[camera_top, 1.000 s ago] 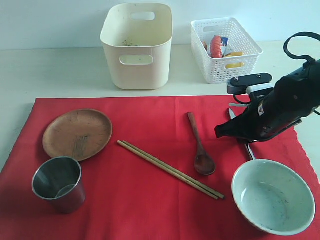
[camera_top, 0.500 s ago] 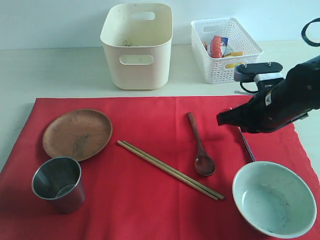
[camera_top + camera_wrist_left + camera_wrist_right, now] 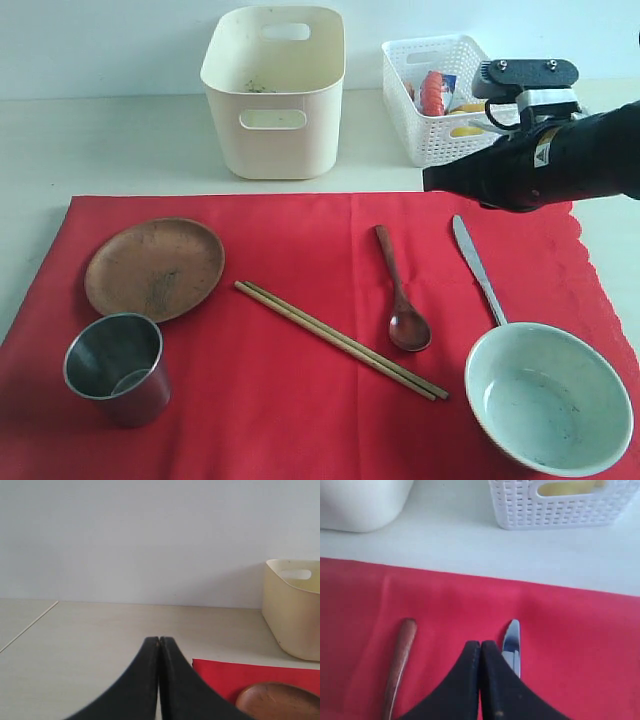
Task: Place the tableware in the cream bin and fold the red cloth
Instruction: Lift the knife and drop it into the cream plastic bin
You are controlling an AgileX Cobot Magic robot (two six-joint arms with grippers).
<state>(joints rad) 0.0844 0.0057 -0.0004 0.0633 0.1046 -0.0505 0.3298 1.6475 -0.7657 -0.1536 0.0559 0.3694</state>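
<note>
Jaws of my right gripper (image 3: 428, 180) are pressed together on nothing, above the silver knife (image 3: 476, 268), which lies flat on the red cloth (image 3: 300, 420) right of centre in the exterior view, handle end at the rim of the pale bowl (image 3: 500, 352); my left gripper (image 3: 159, 640) is likewise closed and empty. I judge that so thin a blade could slip my pinch, or I could catch cloth with it and nudge the bowl, well short of the cream bin (image 3: 272, 150) at upper middle.

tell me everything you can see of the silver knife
The silver knife is slim, shiny, metal-looking, with a rounded blade tip. It lies flat on the red cloth, its handle end reaching the rim of the pale bowl; contact there is unclear. The right pincer, shut, holds nothing and hangs clear above its tip.
</note>
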